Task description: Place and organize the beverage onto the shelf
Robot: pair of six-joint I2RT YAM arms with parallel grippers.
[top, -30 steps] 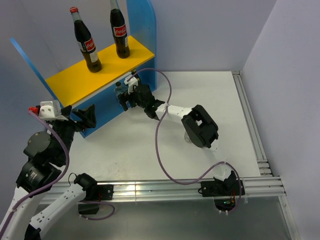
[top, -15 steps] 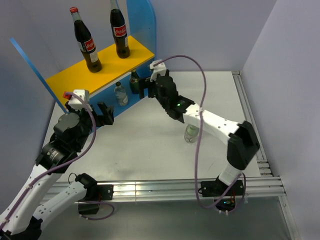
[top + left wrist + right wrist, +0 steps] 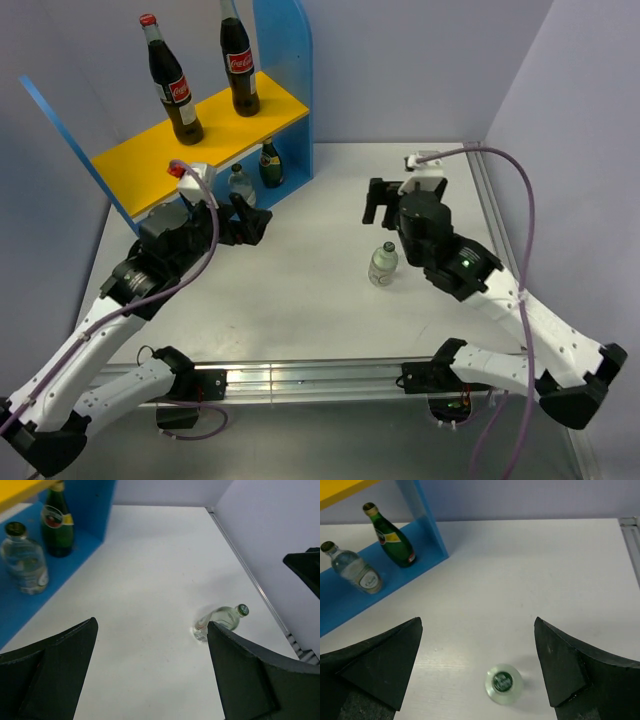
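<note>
Two tall dark cola bottles [image 3: 168, 80] [image 3: 238, 65] stand on the shelf's yellow top board [image 3: 140, 160]. On the blue lower board stand a small clear bottle [image 3: 238, 186] [image 3: 24, 560] [image 3: 355, 569] and a small dark green bottle [image 3: 270, 163] [image 3: 56, 527] [image 3: 390, 536]. A second small clear bottle [image 3: 381, 264] [image 3: 222, 620] [image 3: 503, 683] stands upright on the white table. My right gripper [image 3: 378, 203] [image 3: 478, 622] is open and empty, above and just behind this bottle. My left gripper [image 3: 250, 222] [image 3: 152, 625] is open and empty, in front of the lower board.
The shelf's blue side panel [image 3: 290, 90] rises at its right end. Aluminium rails run along the table's right edge [image 3: 500, 250] and near edge [image 3: 330, 375]. Grey walls close in the back and right.
My right gripper has drawn back from the shelf to the right, leaving the green bottle on the lower board, and now hangs over the table's clear bottle. My left arm has reached to the right.
</note>
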